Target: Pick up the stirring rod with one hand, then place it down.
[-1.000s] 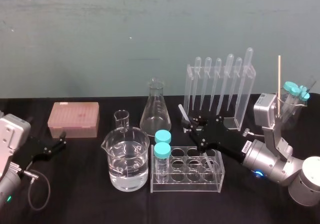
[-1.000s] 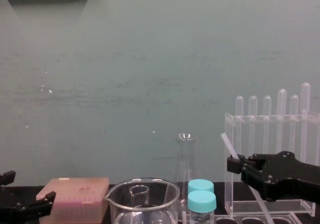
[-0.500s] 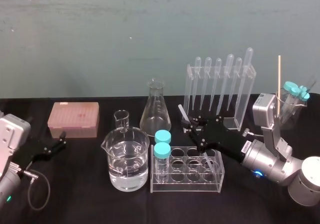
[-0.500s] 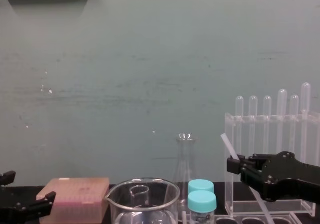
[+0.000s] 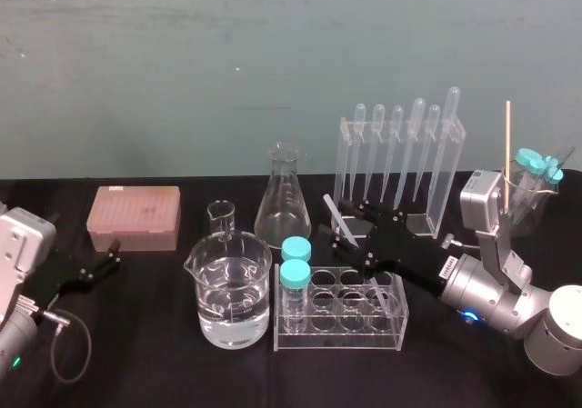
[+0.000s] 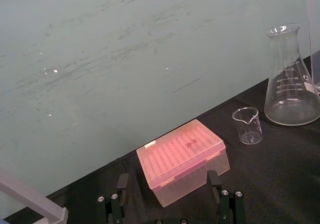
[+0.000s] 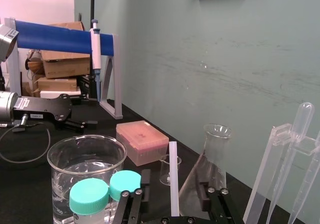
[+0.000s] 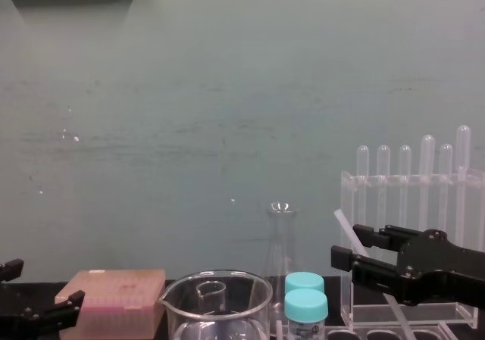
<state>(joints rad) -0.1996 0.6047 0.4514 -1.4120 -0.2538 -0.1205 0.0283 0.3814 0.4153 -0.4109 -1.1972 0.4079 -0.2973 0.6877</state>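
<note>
- My right tool (image 5: 346, 223) is spread wide, 1 finger on each side of the stirring rod (image 7: 174, 179), gripping nothing. The right wrist view shows a gap on both sides.
- The rod leans tilted over the clear test-tube rack (image 5: 346, 340), its upper end toward the Erlenmeyer flask (image 5: 283, 199). I cannot tell what its lower end rests on.
- My worry: unheld and slanted, it could slide or roll off the rack. An uneven close could flick it into the 2 teal-capped vials (image 5: 294, 273).
- It looks thin, straight, translucent white, even in thickness and blunt-tipped, so probably slippery.
- My left tool (image 5: 113, 253) sits parked, fingers apart, at the left of the surface (image 5: 164, 363).
</note>
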